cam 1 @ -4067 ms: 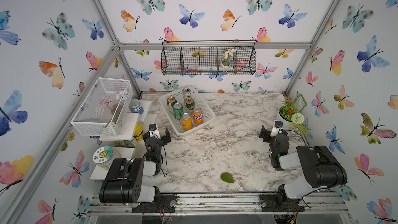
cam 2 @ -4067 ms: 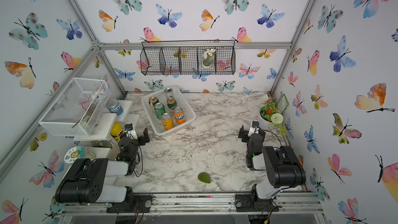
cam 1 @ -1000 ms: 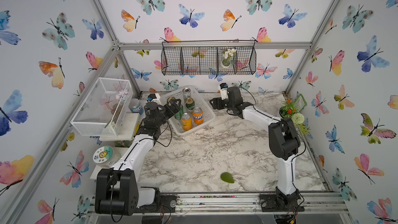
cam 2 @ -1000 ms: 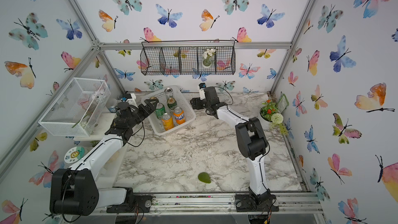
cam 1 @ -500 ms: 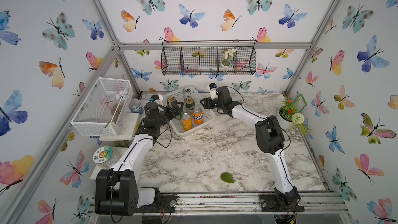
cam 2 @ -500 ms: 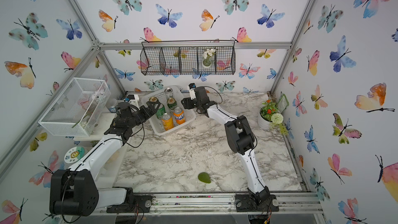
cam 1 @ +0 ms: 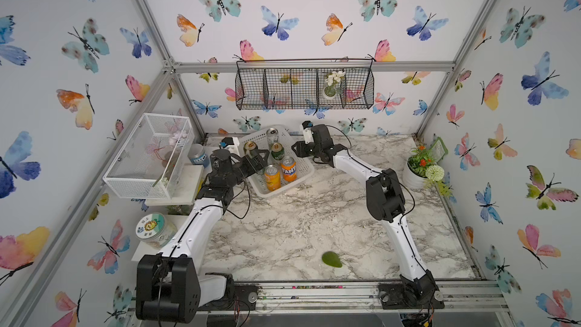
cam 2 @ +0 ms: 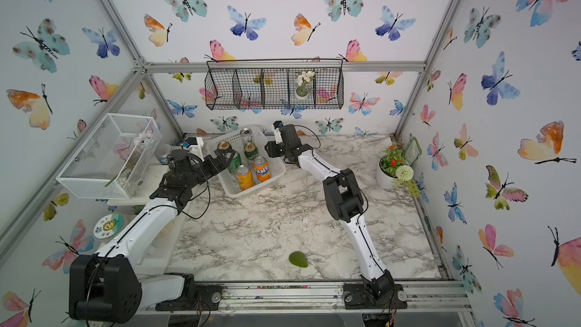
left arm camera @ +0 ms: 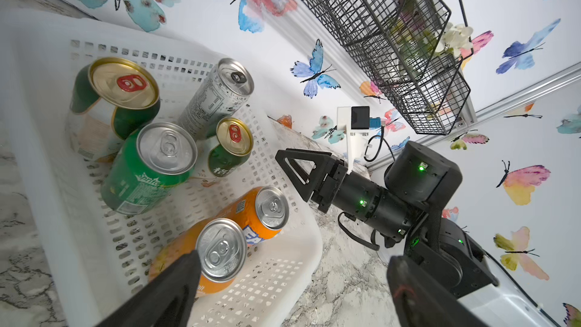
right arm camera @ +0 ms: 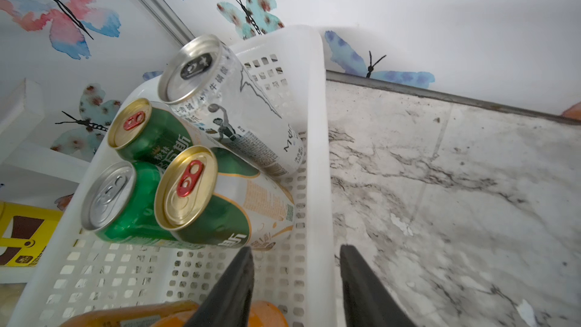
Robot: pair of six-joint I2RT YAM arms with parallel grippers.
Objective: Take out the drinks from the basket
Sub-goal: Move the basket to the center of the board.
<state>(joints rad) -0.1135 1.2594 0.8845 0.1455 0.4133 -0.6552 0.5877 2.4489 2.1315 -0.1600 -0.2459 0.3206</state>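
Observation:
The white basket point(cam 1: 270, 192) point(cam 2: 243, 195) stands at the back left of the marble table, with several drinks upright inside. They are a silver can point(left arm camera: 217, 95), two dark green gold-topped cans point(left arm camera: 113, 105) point(right arm camera: 204, 196), a bright green can point(left arm camera: 151, 168), a Fanta can point(cam 1: 288, 168) and another orange can point(left arm camera: 220, 253). My left gripper point(cam 1: 257, 159) point(left arm camera: 294, 261) hangs open over the basket's left part, above the bright green can. My right gripper point(cam 1: 298, 149) point(right arm camera: 297, 250) straddles the basket's right wall point(right arm camera: 316, 152), one finger inside and one outside, with gaps showing.
A white wire-mesh box point(cam 1: 147, 152) and a blue-lidded jar point(cam 1: 198, 156) sit on shelves left of the basket. A black wire wall basket point(cam 1: 301, 89) hangs above. A flower pot point(cam 1: 419, 169) stands at the right wall and a green leaf point(cam 1: 331, 259) lies near the front.
My right gripper has moved left to the basket's right wall and its jaws have narrowed round it. The left arm has barely moved.

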